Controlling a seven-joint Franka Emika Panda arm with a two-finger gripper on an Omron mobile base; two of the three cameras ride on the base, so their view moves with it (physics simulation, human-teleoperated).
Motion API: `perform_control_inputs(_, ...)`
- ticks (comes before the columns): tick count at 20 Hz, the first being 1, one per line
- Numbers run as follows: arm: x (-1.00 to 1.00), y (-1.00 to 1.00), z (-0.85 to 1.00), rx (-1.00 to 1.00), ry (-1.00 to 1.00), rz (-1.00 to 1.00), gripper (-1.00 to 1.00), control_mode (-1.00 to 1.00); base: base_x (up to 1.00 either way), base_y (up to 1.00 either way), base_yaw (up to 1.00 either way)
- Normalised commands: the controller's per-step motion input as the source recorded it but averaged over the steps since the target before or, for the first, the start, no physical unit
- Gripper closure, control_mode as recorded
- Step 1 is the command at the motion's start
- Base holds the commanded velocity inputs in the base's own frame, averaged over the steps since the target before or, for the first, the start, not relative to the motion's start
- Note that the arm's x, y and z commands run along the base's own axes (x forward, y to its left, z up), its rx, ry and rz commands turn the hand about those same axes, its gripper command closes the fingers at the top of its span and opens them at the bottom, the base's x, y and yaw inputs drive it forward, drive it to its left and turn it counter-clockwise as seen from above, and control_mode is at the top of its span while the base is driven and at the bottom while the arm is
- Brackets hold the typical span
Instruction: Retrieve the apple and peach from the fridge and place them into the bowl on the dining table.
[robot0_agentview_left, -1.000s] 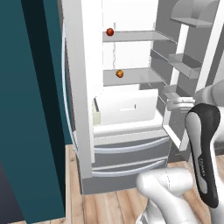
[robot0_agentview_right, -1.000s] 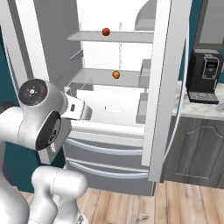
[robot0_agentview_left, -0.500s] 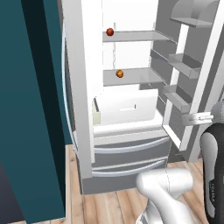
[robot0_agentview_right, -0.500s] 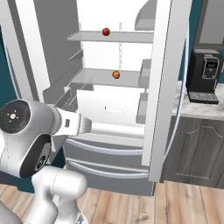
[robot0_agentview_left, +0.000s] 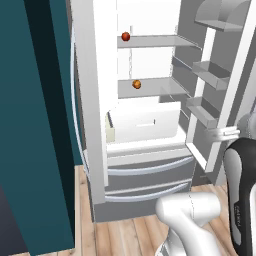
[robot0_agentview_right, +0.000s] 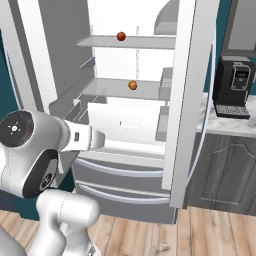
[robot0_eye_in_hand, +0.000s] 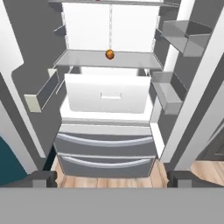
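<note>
The fridge (robot0_agentview_left: 145, 170) (robot0_agentview_right: 125, 175) (robot0_eye_in_hand: 105, 146) stands with both upper doors swung open, showing its white interior. The apple (robot0_agentview_left: 125, 36) (robot0_agentview_right: 121, 36), small and red, rests on the upper glass shelf. One shelf below lies the orange peach (robot0_agentview_left: 136, 84) (robot0_agentview_right: 132, 85) (robot0_eye_in_hand: 110, 54). My gripper (robot0_eye_in_hand: 112, 179) is open and holds nothing, its two dark fingertips (robot0_eye_in_hand: 43, 178) far apart. It hangs well in front of the fridge, at about the height of the shelves, facing the interior. The bowl and the dining table are out of view.
A white crisper drawer (robot0_agentview_left: 145, 122) sits under the peach's shelf. The right door's bins (robot0_agentview_left: 212, 75) jut out beside the arm. A teal wall panel (robot0_agentview_left: 30, 125) stands left of the fridge. A black coffee machine (robot0_agentview_right: 235, 87) sits on a marble counter (robot0_agentview_right: 225, 127) to the right.
The arm has swung lower and drawn back from the fridge, so the hand sits lower in front of it. The fruits and doors have not moved. The jaws stay open.
</note>
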Motion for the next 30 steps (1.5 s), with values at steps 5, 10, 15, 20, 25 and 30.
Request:
perform_control_inputs(5, 0.53, 0.03, 0.0, 0.0, 0.01, 0.0, -1.0, -1.0, 0.0, 0.0, 0.0)
perform_control_inputs(10, 0.24, 0.0, 0.0, 0.0, 0.0, 0.0, -1.0, -1.0, 0.0, 0.0, 0.0)
perform_control_inputs(15, 0.0, 0.0, 0.0, 0.0, 0.0, 0.0, -1.0, -1.0, 0.0, 0.0, 0.0)
perform_control_inputs(20, -0.37, 0.0, 0.0, -0.01, -0.08, 0.01, -1.0, -1.0, 0.0, 0.0, 0.0)
perform_control_inputs(25, -0.43, 0.0, 0.0, -0.02, -0.12, 0.0, -1.0, -1.0, 0.0, 0.0, 0.0)
perform_control_inputs(30, 0.0, 0.0, 0.0, 0.0, 0.0, 0.0, -1.0, 1.0, 0.01, 0.0, 0.0)
